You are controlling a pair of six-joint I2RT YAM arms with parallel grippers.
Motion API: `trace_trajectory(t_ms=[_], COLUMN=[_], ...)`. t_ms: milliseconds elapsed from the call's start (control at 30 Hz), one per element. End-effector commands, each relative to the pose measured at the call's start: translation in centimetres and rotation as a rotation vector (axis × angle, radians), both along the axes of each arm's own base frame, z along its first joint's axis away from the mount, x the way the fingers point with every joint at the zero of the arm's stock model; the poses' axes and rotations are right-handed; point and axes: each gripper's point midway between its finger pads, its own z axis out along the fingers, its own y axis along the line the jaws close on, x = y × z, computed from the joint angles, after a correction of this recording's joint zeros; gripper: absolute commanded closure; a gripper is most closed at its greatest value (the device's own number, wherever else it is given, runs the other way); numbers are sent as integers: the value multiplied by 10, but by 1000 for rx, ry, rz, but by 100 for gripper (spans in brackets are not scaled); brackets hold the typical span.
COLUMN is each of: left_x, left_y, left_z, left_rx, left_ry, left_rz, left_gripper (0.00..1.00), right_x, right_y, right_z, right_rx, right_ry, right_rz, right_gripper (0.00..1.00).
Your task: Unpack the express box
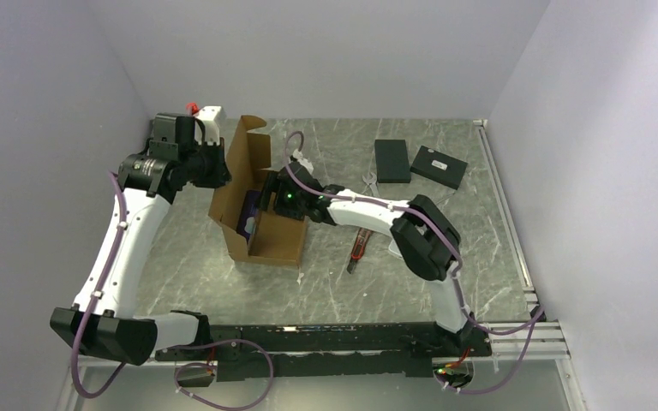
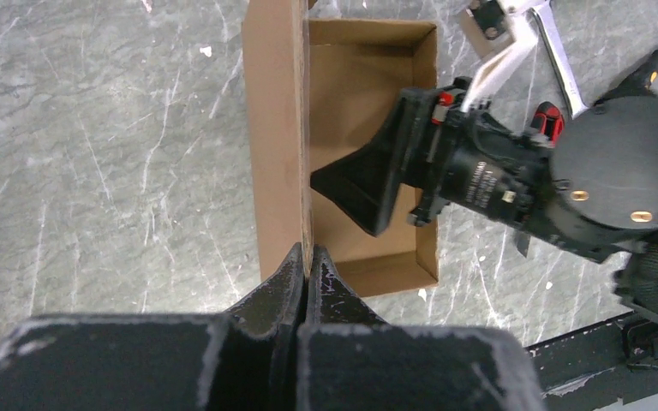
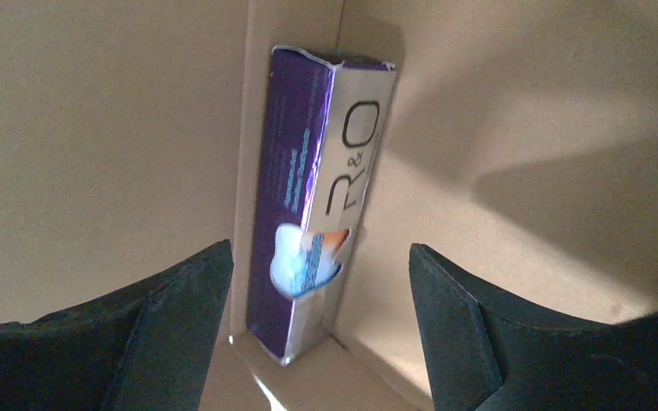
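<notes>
The express box is a brown cardboard mailer standing open on the table, its hinged lid flap raised upright. My left gripper is shut on the edge of that flap, pinching the cardboard between its fingertips. My right gripper reaches down inside the box and is open. In the right wrist view its fingers stand apart on either side of a purple and silver toothpaste carton lying against the box's inner wall. It does not touch the carton.
Two small black boxes lie at the back right. A red-handled tool lies right of the box by the right arm. A white mount is part of the left gripper. A rail borders the table's right side.
</notes>
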Motion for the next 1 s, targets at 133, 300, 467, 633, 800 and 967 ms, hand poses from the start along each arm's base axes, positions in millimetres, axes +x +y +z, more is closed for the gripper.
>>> trace_trajectory(t_ms=[133,300,467,633,800,967], left_x=[1,0,0,0,2,0], left_y=[-3,-3,-2,1,15,23], left_z=[12,12,9,8,2,-5], left_rx=[-37,-34,-31,-21,24,61], left_ry=[-69,-70,-68,-71,-61,-50], left_rz=[5,4,6,25,94,117], left_gripper=[100,100,100,100,100,100], right_x=[28,27,27,34,36,36], right_y=[30,38,40,36,21,-20], right_z=[-8,-22,-34,-56,-66,-53], right_rx=[-15,-77,-134,-237,-341,-403], right_ry=[-23,-45,-65,-87,-100,-162], right_rz=[-125,-147,-170,-204,-207,-246], right_gripper=[19,11,8,10,12,14])
